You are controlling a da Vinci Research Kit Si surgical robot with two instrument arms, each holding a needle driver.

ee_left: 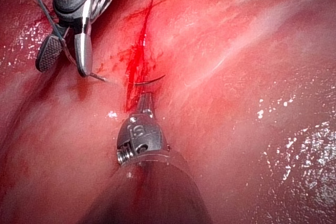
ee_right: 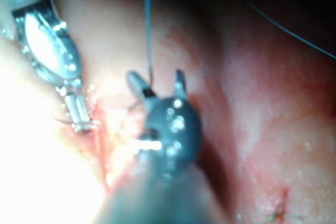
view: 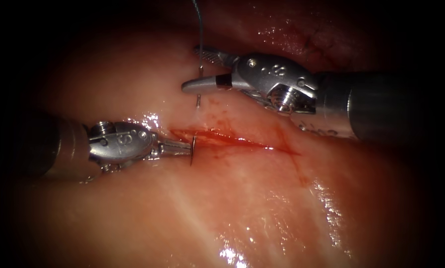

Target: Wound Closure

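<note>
With its jaws closed beside the needle (view: pixel 194 150), the left tool (view: pixel 185 148) is lying at the left end of the cut (view: pixel 232 140) in the endoscope view, its tip touching the wound's edge. The needle is showing as a short dark sliver standing across the jaw tips — how far it is sitting in the tissue (view: pixel 262 208) cannot be told. Above it and well apart, the right tool (view: pixel 195 69) is holding its jaws spread wide, with the thread (view: pixel 199 25) running down between them to a short dark end (view: pixel 198 100) just below the lower jaw. Nothing is clamped there. Red fluid (view: pixel 222 116) is staining the tissue between the two tools, and wet glints are lying on the surface below the cut.

In the left wrist view, the left tool (ee_left: pixel 144 99) is pointing at the red cut (ee_left: pixel 137 59), the needle (ee_left: pixel 149 81) curving just beyond its tip, across the wound line. Beside the cut, the right tool (ee_left: pixel 65 69) is hanging open, the thread (ee_left: pixel 44 9) passing between its jaws, a thin dark end (ee_left: pixel 97 77) sticking out at one jaw's tip.

In the right wrist view, the right tool (ee_right: pixel 157 85) is showing both jaws parted, the thread (ee_right: pixel 148 19) dropping into the gap. The left tool (ee_right: pixel 81 121) is lying beside it at the cut's edge, the needle (ee_right: pixel 79 124) a thin line across its tip — the tool's own body is hiding part of the wound.
</note>
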